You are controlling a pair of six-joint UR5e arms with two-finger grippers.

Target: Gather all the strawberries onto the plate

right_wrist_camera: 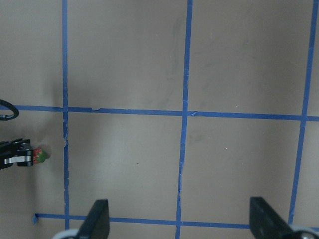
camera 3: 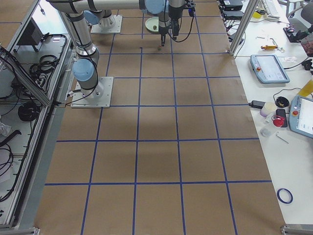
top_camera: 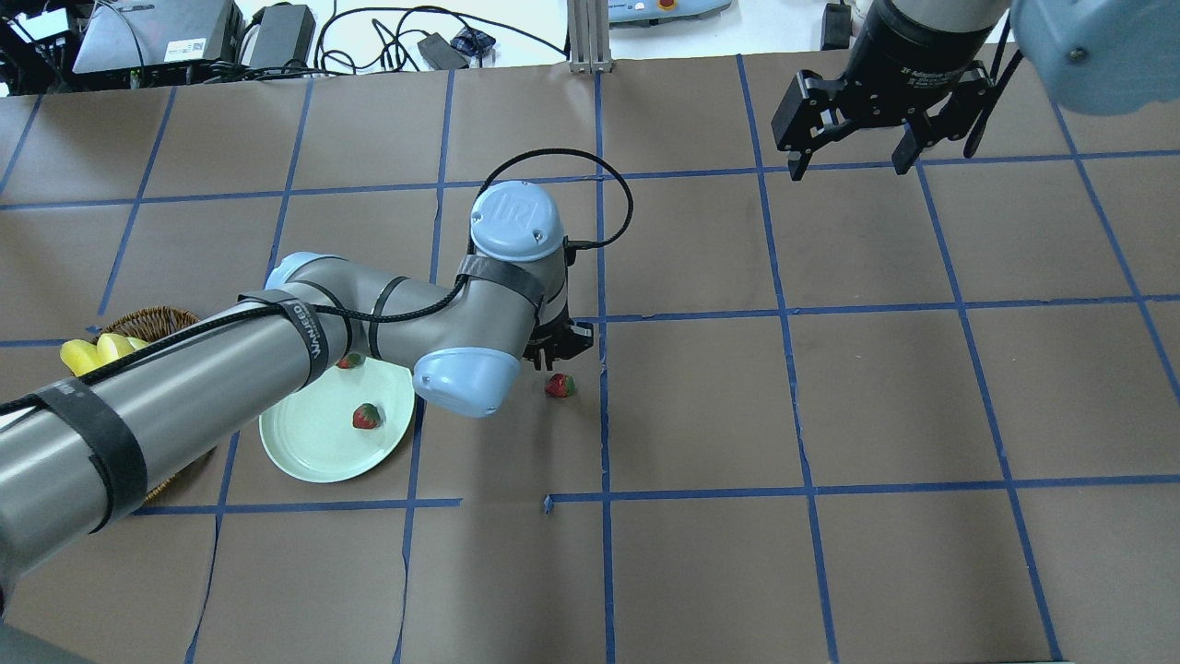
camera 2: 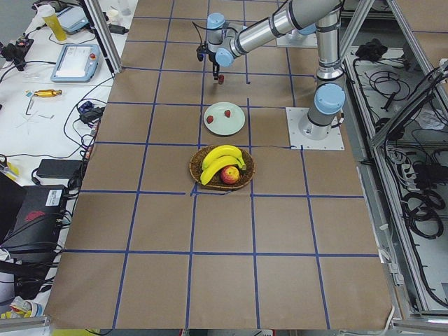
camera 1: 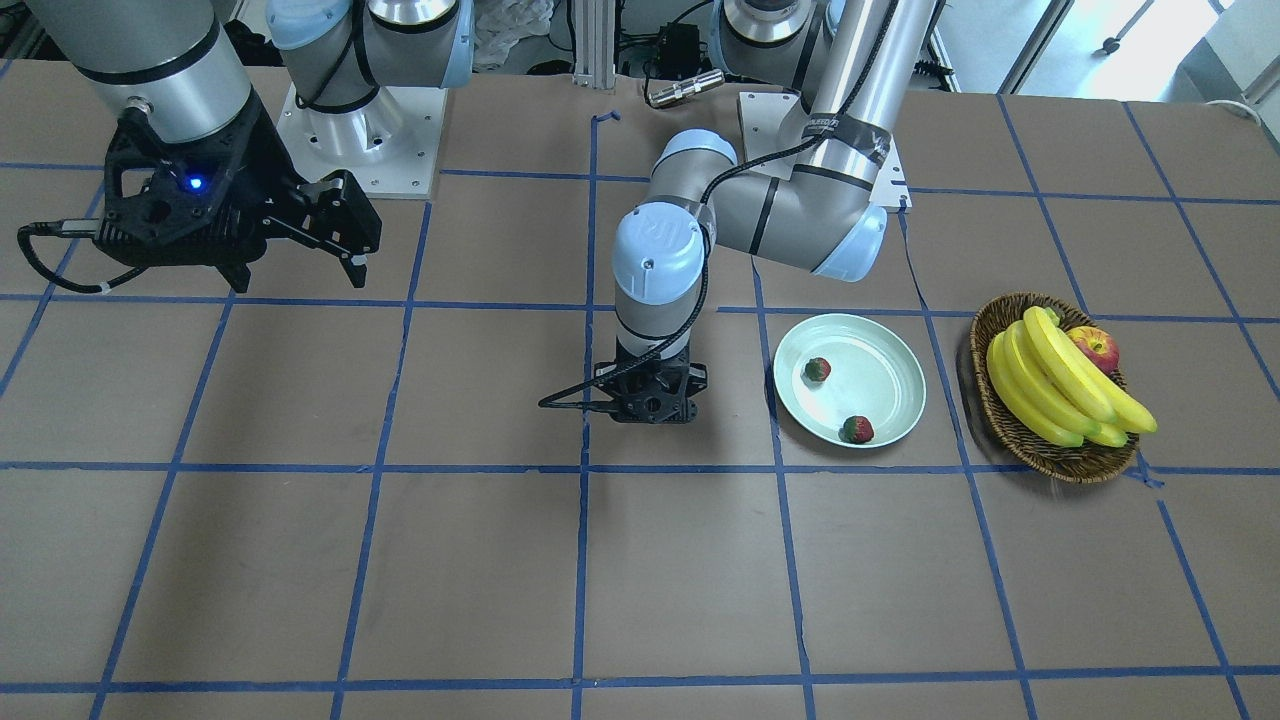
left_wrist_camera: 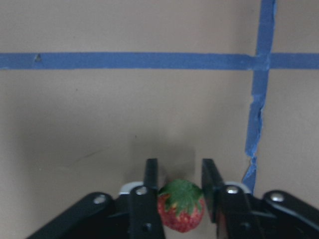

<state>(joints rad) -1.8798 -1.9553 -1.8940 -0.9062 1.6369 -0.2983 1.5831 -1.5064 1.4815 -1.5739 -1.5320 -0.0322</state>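
Note:
Two strawberries [camera 1: 817,369] [camera 1: 857,429] lie in the pale mint-green plate [camera 1: 885,375]; the overhead view shows them too [top_camera: 366,416] [top_camera: 348,361]. The third strawberry [left_wrist_camera: 180,211] sits between the fingers of my left gripper [left_wrist_camera: 179,167], which point down and touch it on both sides, right at the table. It also shows in the overhead view [top_camera: 559,385], to the right of the plate [top_camera: 313,447] beside a blue tape line. My right gripper [top_camera: 853,164] is open and empty, held high over the far right of the table.
A brown wicker basket [camera 1: 1050,462] with bananas [camera 1: 1060,385] and an apple [camera 1: 1095,348] stands beside the plate, on the side away from the left gripper. The left arm's elbow [top_camera: 461,373] is well away from the plate. Blue tape lines grid the brown table.

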